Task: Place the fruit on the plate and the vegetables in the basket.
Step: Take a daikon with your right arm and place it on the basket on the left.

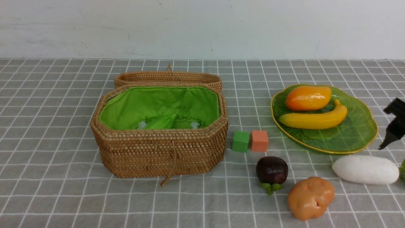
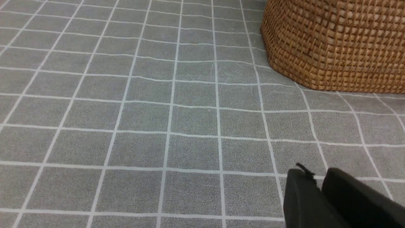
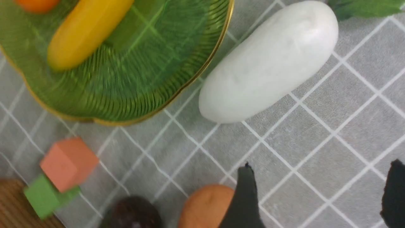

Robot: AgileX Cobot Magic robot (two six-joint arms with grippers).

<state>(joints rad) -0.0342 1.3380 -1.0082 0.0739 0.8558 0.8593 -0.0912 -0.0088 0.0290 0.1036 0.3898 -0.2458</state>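
The mango [image 1: 308, 98] and banana [image 1: 314, 119] lie on the green plate [image 1: 354, 136] at the right. The mangosteen [image 1: 271, 170], potato [image 1: 310, 198] and white radish [image 1: 365, 169] lie on the cloth in front of it. The open basket [image 1: 158, 152] stands centre-left; a light-green shape [image 1: 159, 122] inside it blends with the lining. My right gripper [image 1: 392, 133] [image 3: 321, 166] is open and empty, above the cloth near the radish's leafy end. My left gripper [image 2: 319, 174] is shut and empty, low over the cloth beside the basket [image 2: 335, 44].
The basket's lid [image 1: 167, 77] lies behind it. A green cube [image 1: 240, 141] and an orange cube [image 1: 259, 140] sit between basket and plate. The radish's green leaves [image 3: 364, 8] reach the table's right edge. A white wall runs along the back.
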